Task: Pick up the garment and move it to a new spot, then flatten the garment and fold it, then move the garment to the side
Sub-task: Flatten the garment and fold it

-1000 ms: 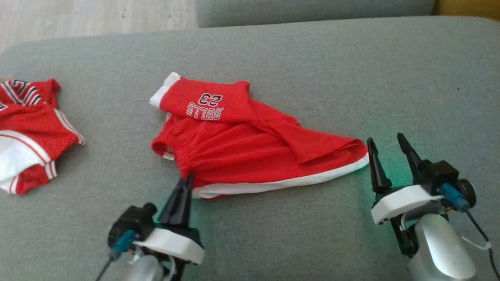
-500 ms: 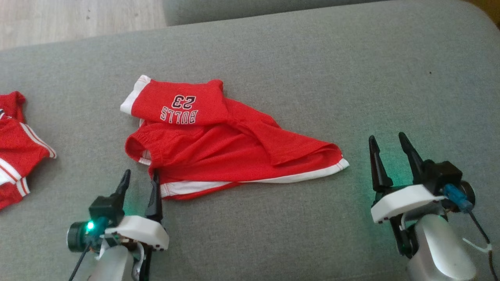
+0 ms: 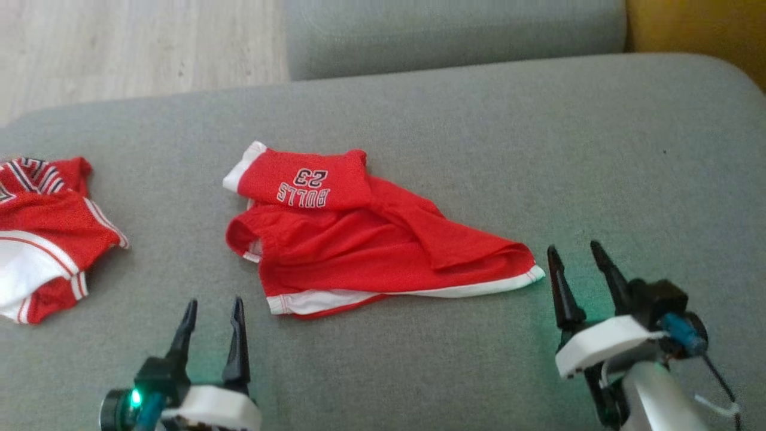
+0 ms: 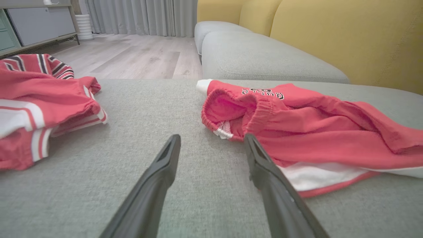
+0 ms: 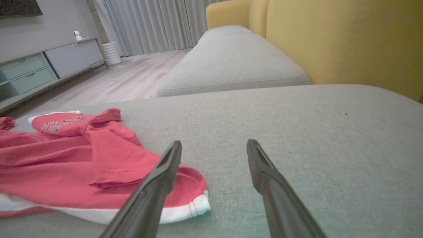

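Grey sofa cushion (image 3: 455, 120) with crumpled red shorts (image 3: 371, 251) lying mid-seat.
The shorts stretch left to right and read "BULLS 23", upside down from the head view. The left gripper (image 3: 215, 301), fingers spread and empty, sits near their left corner. The right gripper (image 3: 573, 246), equally spread, is just beside their white-trimmed hem. Another red garment (image 3: 48, 233) lies well left.

"BULLS" and "23" on the red garment (image 3: 371, 239), printed upside down in head view
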### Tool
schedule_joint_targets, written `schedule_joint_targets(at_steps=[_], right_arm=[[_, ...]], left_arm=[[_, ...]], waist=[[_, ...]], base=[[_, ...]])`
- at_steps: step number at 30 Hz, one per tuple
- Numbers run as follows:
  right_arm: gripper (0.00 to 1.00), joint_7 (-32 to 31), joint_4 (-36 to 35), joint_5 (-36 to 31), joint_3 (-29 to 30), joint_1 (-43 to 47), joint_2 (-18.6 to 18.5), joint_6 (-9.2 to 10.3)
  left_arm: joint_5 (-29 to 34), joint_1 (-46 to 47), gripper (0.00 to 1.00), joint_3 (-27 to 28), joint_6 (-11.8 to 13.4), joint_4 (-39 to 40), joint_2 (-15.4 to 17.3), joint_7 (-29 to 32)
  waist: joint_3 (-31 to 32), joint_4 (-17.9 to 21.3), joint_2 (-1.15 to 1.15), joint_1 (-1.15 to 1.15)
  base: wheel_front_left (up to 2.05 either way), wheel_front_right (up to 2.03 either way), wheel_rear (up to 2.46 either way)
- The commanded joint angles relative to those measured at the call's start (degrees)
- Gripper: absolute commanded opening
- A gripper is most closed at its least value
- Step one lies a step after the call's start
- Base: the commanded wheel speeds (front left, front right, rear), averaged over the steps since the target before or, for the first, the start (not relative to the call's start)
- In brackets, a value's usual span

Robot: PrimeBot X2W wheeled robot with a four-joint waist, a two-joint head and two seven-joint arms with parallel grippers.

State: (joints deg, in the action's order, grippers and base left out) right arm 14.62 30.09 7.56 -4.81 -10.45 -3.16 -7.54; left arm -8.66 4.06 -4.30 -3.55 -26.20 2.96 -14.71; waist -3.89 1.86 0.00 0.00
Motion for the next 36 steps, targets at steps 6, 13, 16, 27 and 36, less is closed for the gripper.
schedule_joint_targets(at_steps=[6, 13, 16, 27, 36], right_arm=[[1.00, 0.4, 0.7, -0.1, -3.1, 1.3, 0.3, 0.05], [1.00, 0.4, 1.4, -0.1, -3.8, 0.9, 0.3, 0.05], [1.00, 0.4, 1.4, -0.3, -3.9, 0.5, 0.3, 0.05], [1.00, 0.4, 0.9, -1.2, -3.5, -2.4, 0.3, 0.05], [1.00, 0.4, 0.5, -1.3, -3.3, -3.5, 0.3, 0.05]], left_arm=[[0.9, -2.8, 1.00, 0.3, -0.9, 2.2, 0.0, -0.3], [-1.0, -2.5, 1.00, -2.1, -1.4, 1.5, -0.1, -0.3], [-2.4, -1.3, 1.00, -3.4, -2.0, 0.8, -0.1, -0.3], [-7.5, 5.1, 1.00, -8.1, -3.6, -3.2, -0.1, -0.3], [-9.3, 7.1, 1.00, -8.3, -3.9, -5.7, -0.1, -0.3]], waist=[[3.3, -1.2, 0.00, 0.00], [2.7, -1.0, 0.00, 0.00], [1.2, -0.7, 0.00, 0.00], [-5.3, 0.7, 0.00, 0.00], [-7.3, 1.2, 0.00, 0.00]], base=[[0.00, 0.00, 0.00], [0.00, 0.00, 0.00], [0.00, 0.00, 0.00], [0.00, 0.00, 0.00], [0.00, 0.00, 0.00]])
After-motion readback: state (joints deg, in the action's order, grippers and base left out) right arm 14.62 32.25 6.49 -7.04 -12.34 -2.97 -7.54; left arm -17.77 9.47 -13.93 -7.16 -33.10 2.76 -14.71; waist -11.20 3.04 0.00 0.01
